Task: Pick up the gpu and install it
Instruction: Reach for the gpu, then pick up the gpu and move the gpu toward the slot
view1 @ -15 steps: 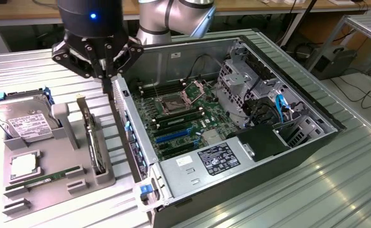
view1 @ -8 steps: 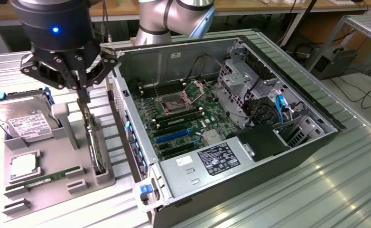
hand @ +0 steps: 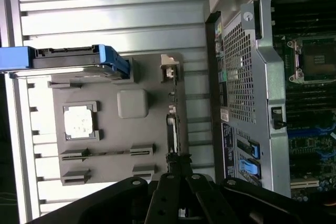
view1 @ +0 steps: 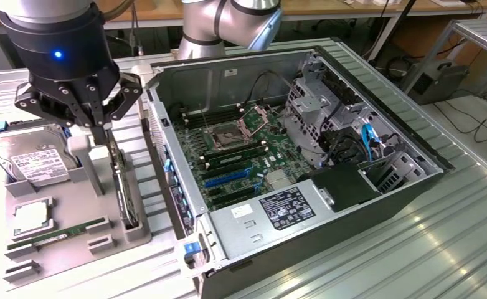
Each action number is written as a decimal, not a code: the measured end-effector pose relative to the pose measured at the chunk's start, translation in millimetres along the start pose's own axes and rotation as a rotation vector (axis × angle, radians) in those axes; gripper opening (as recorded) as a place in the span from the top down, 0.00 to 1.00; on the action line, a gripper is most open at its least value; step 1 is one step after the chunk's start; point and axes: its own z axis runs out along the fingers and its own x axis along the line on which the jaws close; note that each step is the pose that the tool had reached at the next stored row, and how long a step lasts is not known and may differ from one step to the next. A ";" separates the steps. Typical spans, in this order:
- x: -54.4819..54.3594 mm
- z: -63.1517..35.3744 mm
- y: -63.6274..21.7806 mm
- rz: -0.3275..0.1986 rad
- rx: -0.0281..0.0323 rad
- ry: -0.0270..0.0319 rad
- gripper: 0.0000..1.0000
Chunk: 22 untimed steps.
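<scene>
The gripper (view1: pixel 104 134) (hand: pixel 176 165) hangs over a grey holder (view1: pixel 141 234) (hand: pixel 148 129) that lies on a ribbed metal table (view1: pixel 393 249) (hand: pixel 115 19). Its jaws are drawn in close together and pinch the top edge of the graphics card (view1: pixel 126 187) (hand: pixel 171 129) near one end.

The graphics card stands on its long edge in a slot along the holder's edge nearest the computer case (view1: pixel 218 78) (hand: pixel 247 77). It is dark and thin, and it is seated in the slot, not lifted.

A hard drive (view1: pixel 32 159) (hand: pixel 73 59) with a white label leans at one end of the holder, with blue parts on its sides. A square processor chip (view1: pixel 29 216) (hand: pixel 80 120) sits in a pocket near the middle of the holder. A narrow green memory stick (view1: pixel 56 235) (hand: pixel 107 153) lies in a slot beside the chip, away from the hard drive.

The computer case lies open on the table just beside the holder, on the exterior view's right. Its green motherboard (view1: pixel 243 156) (hand: pixel 310 93) faces up, with blue slots near the edge of the case closest to the holder.
</scene>
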 end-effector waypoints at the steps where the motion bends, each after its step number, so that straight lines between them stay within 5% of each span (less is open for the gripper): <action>1: 0.0 0.3 0.0 0.000 0.0002 0.0002 0.89; 16: 0.1 0.4 0.0 0.000 0.0001 0.0002 0.89; 19: 0.1 0.4 0.0 0.000 0.0001 0.0001 0.76; 20: 0.1 0.4 0.0 0.000 0.0001 0.0001 0.64; 22: 0.2 1.5 0.0 0.000 -0.0002 -0.0012 0.64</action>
